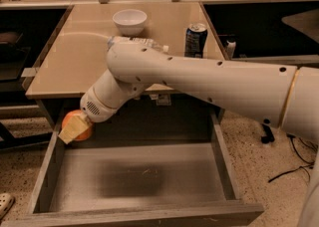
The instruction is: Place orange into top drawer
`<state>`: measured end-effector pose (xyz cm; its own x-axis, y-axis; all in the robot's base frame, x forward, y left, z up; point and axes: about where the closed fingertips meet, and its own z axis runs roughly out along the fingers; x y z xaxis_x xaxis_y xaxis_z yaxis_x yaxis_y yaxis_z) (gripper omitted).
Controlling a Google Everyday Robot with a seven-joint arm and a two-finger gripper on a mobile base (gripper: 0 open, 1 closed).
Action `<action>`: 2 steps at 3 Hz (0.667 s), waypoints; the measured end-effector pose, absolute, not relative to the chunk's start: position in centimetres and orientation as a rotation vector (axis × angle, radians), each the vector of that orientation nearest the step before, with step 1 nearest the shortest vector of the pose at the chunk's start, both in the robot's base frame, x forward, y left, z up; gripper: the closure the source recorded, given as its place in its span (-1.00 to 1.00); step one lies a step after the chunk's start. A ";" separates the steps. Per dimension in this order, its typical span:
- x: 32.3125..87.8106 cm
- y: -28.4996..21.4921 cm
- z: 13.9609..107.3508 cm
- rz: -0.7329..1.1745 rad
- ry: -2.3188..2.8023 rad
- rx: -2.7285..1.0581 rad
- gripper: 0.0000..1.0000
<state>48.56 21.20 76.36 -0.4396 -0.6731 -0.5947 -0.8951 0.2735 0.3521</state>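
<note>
One pincer (75,130) hangs at nine o'clock over the open top drawer (139,176), just above its left wall. It is pinching the orange (71,117) and partly covers the fruit's front. Being round, the orange shows no long axis or pointing end. At twelve o'clock, the bench (65,66) carries a white bowl (129,21) and a can (196,39).

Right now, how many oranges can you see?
1. The orange is held by the gripper, jaws shut on it, over the left rear corner of the open top drawer. The arm may hide others.
</note>
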 end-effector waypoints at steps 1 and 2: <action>46.7 20.0 74.9 0.915 2.296 -1.341 1.00; 45.1 19.0 72.2 0.902 2.371 -1.269 1.00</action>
